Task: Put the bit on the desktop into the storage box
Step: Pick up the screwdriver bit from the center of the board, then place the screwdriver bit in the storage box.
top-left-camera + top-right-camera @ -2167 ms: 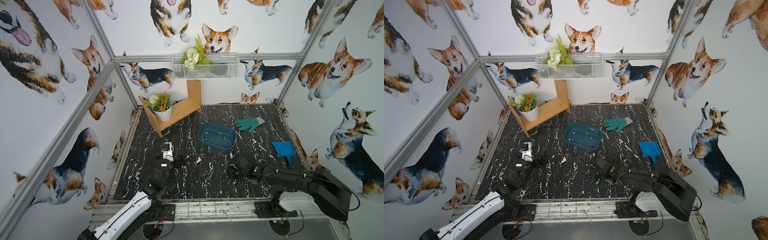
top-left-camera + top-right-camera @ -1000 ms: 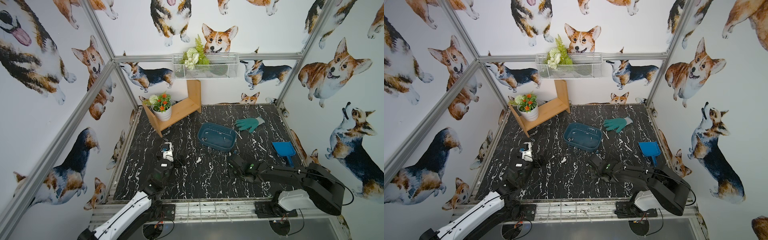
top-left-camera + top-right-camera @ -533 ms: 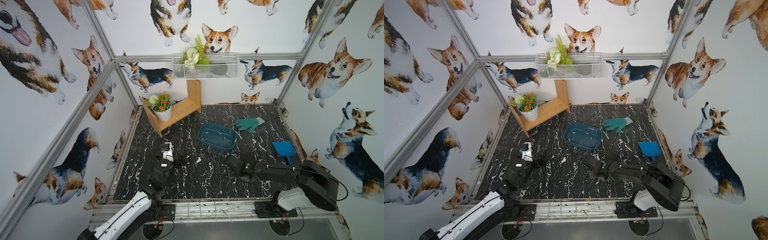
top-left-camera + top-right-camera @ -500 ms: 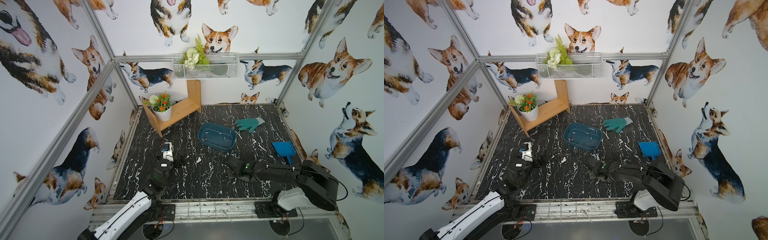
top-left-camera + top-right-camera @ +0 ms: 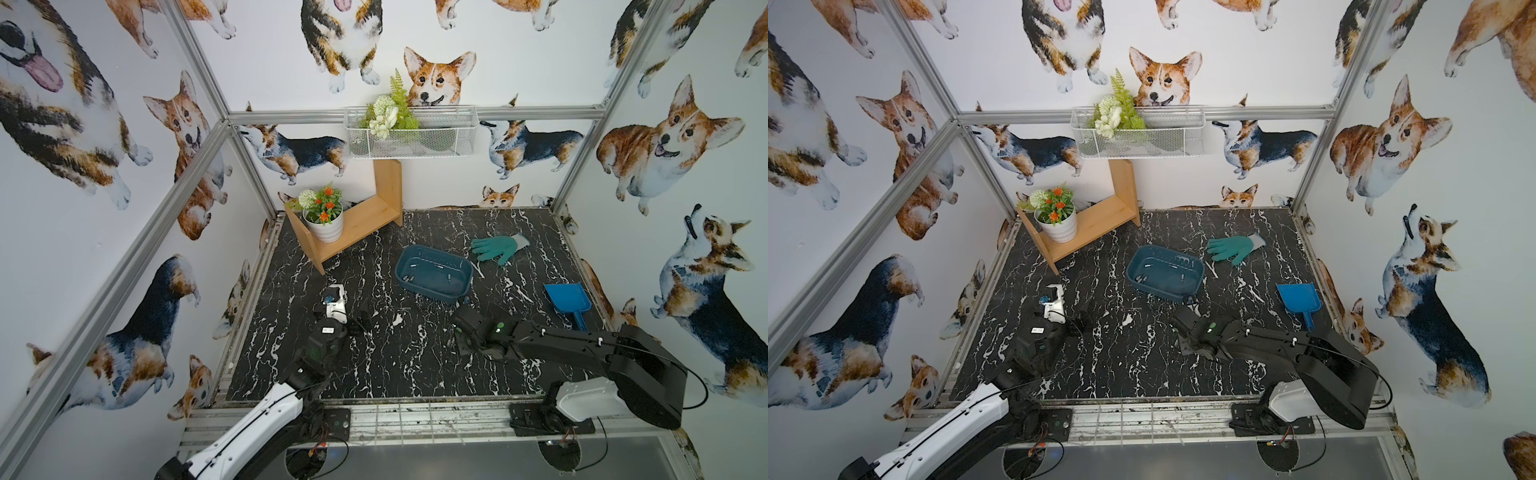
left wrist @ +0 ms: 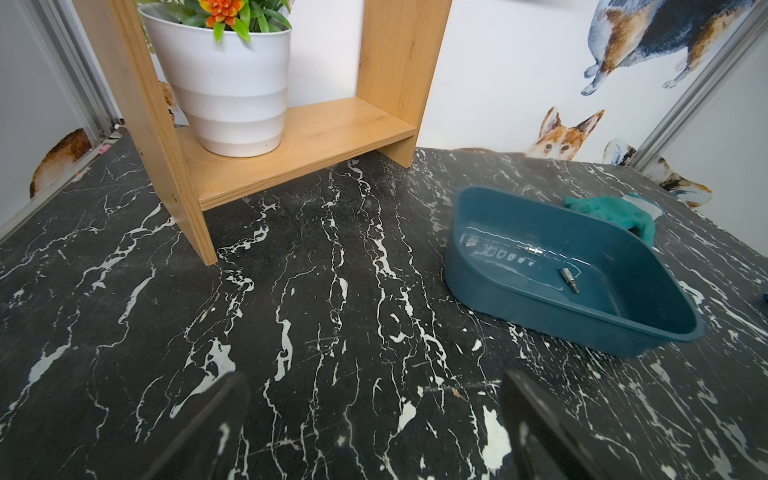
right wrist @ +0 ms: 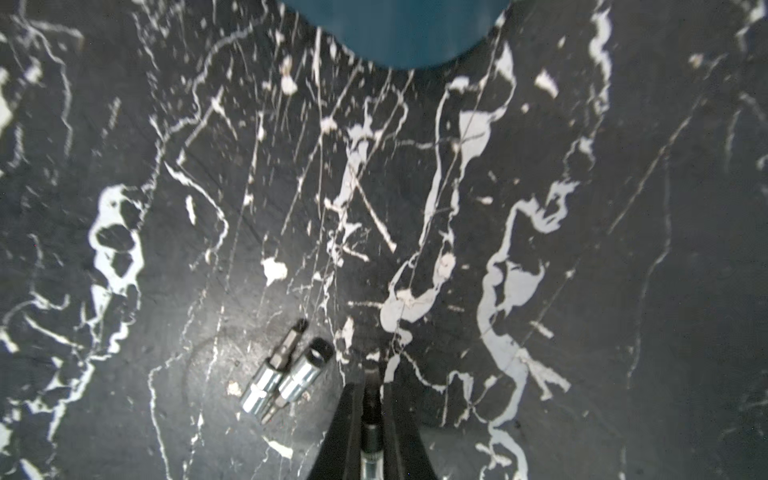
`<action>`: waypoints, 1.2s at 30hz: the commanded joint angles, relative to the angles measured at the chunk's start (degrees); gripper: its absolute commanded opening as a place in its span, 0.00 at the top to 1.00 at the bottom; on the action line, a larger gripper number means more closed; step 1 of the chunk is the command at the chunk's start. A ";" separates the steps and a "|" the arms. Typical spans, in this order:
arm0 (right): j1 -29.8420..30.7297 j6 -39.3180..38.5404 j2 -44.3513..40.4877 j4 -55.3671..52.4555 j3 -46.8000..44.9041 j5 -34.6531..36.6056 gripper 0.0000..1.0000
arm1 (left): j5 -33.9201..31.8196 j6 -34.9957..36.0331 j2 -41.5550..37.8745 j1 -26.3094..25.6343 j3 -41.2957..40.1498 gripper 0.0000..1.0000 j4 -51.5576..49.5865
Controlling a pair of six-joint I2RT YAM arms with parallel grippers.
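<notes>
a: right claw?
b: right gripper (image 7: 371, 384) is clamped on a bit (image 7: 370, 455). fingers are pinched against its shank and the dark tip pokes out ahead. it sits near the storage box (image 5: 430, 292), off the wall that faces the robot bases, not over the box.
a: is the bit off the desktop?
b: can't tell. it's low over the desktop (image 7: 582, 249), but the wrist view doesn't show contact or a gap.
a: anything beside it?
b: a pointed bit (image 7: 277, 372) and a hollow socket bit (image 7: 305, 374). they lie flat on the marble, side by side and touching, just beside the closed fingers on the same side of the box.
a: box contents?
b: bits on its floor. left wrist view shows a stubby bit (image 6: 570, 281) mid-floor and a longer bit (image 6: 530, 249) close to the slotted wall.
a: left claw?
b: left gripper (image 6: 374, 378) has its jaws wide apart with nothing between them. it's over bare marble, well apart from the box, on the side opposite the blue dustpan (image 5: 567, 300).
a: other clutter?
b: green glove (image 5: 496, 248) near the box's far corner, not touching it.
</notes>
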 commanded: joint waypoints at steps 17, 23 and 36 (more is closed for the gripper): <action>-18.36 -11.46 6.40 17.57 16.10 -12.11 0.87 | 1.73 0.58 0.58 0.02 -0.06 0.00 1.97; -20.27 -12.43 16.69 20.40 22.62 -12.51 0.87 | 2.64 0.59 0.37 0.02 -0.41 0.00 2.45; -20.52 -12.63 21.32 18.17 27.99 -12.35 0.43 | 2.47 0.66 -0.57 0.05 -0.63 0.00 2.19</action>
